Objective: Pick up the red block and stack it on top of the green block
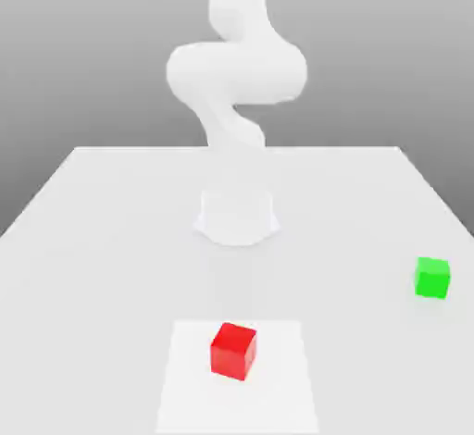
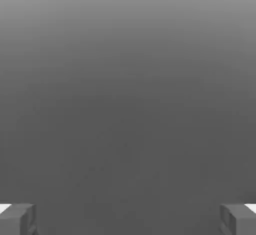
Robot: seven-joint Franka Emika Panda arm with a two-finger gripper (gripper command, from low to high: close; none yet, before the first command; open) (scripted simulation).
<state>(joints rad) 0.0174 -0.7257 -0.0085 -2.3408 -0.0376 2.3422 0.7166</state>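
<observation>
The red block (image 1: 232,351) sits on the white table near the front edge, about the middle of the exterior view. The green block (image 1: 432,278) rests on the table at the exterior view's right, a little farther back than the red one; the two stand well apart. In the hand view my gripper (image 2: 128,220) is open: its grey fingertips (image 2: 18,219) stand wide apart with nothing between them, against a plain grey background. The white arm (image 1: 236,72) rises from its base (image 1: 237,216) behind the blocks and bends upward.
The white table (image 1: 93,239) stretches wide around both blocks. A slightly lighter square patch (image 1: 278,396) lies under the red block. The arm's round base stands at the table's middle, behind the blocks.
</observation>
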